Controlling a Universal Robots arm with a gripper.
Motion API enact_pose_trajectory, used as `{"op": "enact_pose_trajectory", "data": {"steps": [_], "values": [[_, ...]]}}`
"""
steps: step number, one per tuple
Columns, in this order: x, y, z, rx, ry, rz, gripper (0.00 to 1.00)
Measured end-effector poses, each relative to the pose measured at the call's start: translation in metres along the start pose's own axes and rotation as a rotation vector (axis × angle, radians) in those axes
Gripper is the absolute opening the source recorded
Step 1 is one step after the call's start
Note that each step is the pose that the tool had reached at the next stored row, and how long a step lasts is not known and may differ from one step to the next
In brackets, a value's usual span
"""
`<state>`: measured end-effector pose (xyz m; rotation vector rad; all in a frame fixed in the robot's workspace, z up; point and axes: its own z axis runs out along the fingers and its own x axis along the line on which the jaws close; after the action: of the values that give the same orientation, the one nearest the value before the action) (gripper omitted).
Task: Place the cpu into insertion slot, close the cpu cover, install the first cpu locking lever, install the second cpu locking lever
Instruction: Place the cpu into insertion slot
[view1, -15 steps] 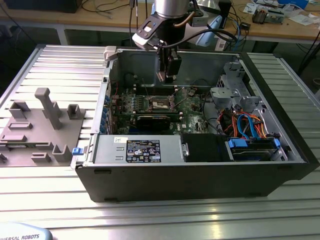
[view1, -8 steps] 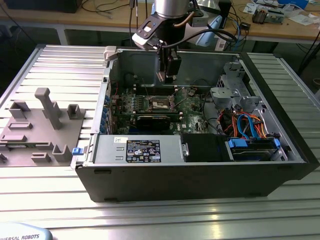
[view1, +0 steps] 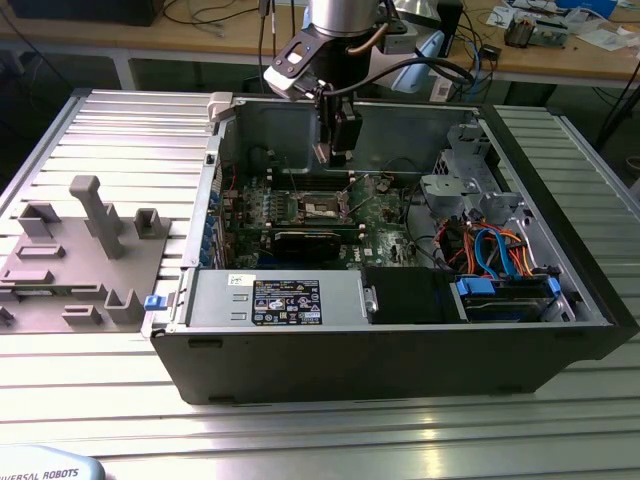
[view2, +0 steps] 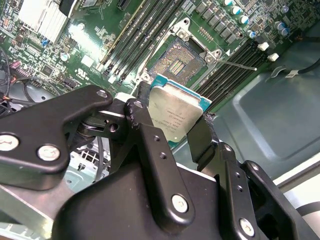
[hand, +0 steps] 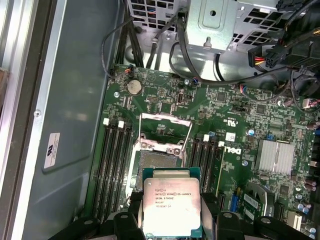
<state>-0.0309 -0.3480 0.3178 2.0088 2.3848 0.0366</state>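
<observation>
1. One grey fixture plate lies at nine o'clock of the open computer case in the exterior view. A printed sticker sits on the case's near side at six o'clock.
2. The gripper pinches the cpu, which has lines of print on its lid, above the board near the insertion slot. The cpu cover stands open.
</observation>
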Motion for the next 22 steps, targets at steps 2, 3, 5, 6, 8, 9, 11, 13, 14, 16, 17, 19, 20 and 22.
{"op": "enact_pose_trajectory", "data": {"steps": [2, 3, 5, 6, 8, 9, 11, 13, 14, 16, 17, 19, 20, 22], "values": [[0.0, 0.0, 0.0, 0.0, -0.0001, 0.002, 0.54], [0.0, 0.0, 0.0001, 0.0, -0.0002, 0.003, 0.54], [0.0, 0.0, 0.0001, 0.0, -0.0002, 0.005, 0.54], [0.0, 0.0, 0.0002, 0.0, -0.0002, 0.006, 0.54], [0.0, 0.0, 0.0002, 0.0, -0.0003, 0.008, 0.54], [0.0, 0.0, 0.0002, 0.0, -0.0003, 0.008, 0.54], [0.0, 0.0, 0.0003, 0.0, -0.0004, 0.009, 0.54], [0.0, 0.0, 0.0003, 0.0, -0.0004, 0.011, 0.54], [0.0, 0.0, 0.0004, 0.0, -0.0004, 0.011, 0.54], [0.0, 0.0, 0.0004, 0.0, -0.0005, 0.013, 0.54], [0.0, 0.0, 0.0004, 0.0, -0.0005, 0.013, 0.54], [0.0, 0.0, 0.0005, 0.0001, -0.0005, 0.015, 0.54], [0.0, 0.0, 0.0005, 0.0, -0.0006, 0.016, 0.54], [0.0, 0.0, 0.0005, 0.0001, -0.0006, 0.017, 0.54]]}}
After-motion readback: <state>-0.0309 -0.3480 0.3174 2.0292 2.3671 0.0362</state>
